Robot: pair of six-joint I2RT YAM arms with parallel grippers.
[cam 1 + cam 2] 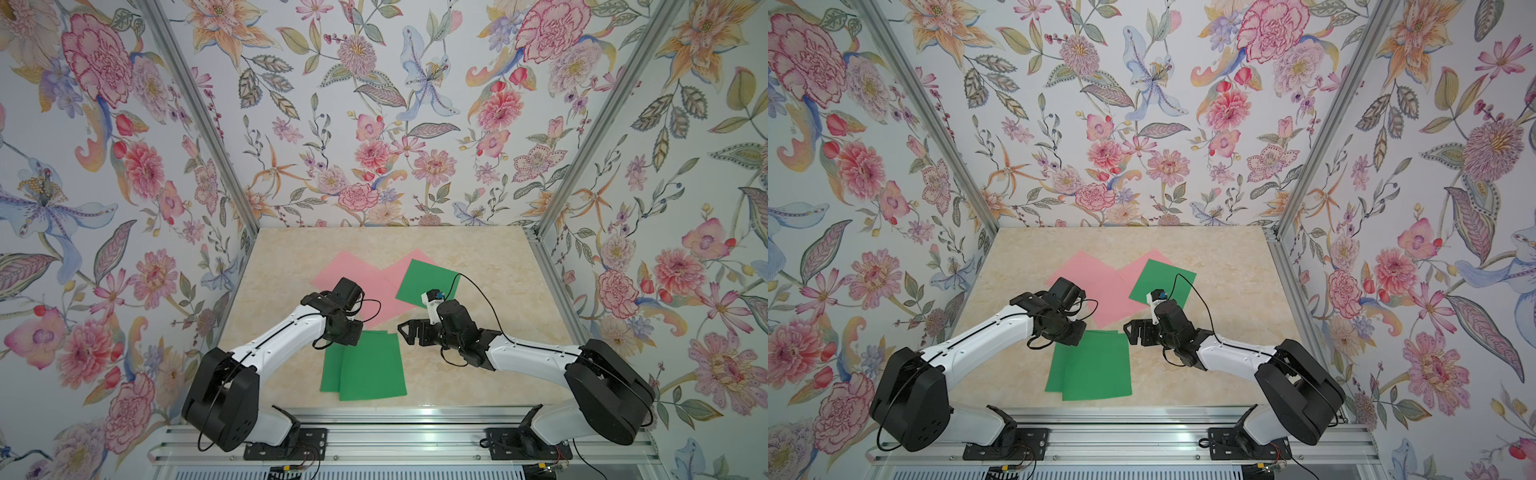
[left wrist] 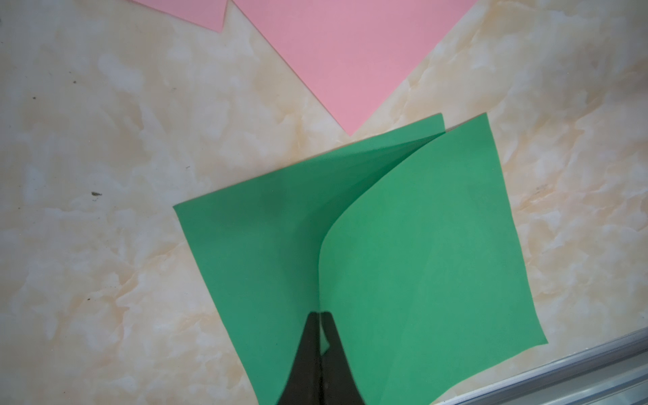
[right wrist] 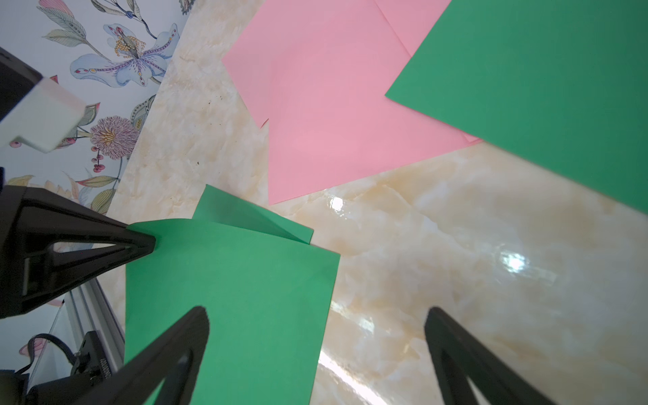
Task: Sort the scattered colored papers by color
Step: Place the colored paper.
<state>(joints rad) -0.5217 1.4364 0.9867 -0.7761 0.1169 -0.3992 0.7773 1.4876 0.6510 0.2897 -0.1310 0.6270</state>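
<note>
Two green papers overlap near the table's front: a lower one [image 1: 330, 374] and a top one [image 1: 372, 368] [image 2: 420, 263]. My left gripper [image 2: 321, 313] [image 3: 149, 242] is shut on the top green paper's far left edge and lifts that edge off the lower green paper [image 2: 252, 228]. Overlapping pink papers [image 1: 353, 276] [image 3: 333, 105] lie further back. A third green paper [image 1: 428, 282] [image 3: 526, 70] rests partly on their right side. My right gripper [image 1: 402, 332] [image 3: 317, 315] is open with nothing in it, low over the top green paper's right edge.
Flowered walls [image 1: 124, 208] with aluminium posts [image 1: 582, 166] enclose the marble table [image 1: 498, 257] on three sides. An aluminium rail [image 1: 374, 419] runs along the front edge. The right arm's black cable [image 1: 478, 291] loops over the third green paper.
</note>
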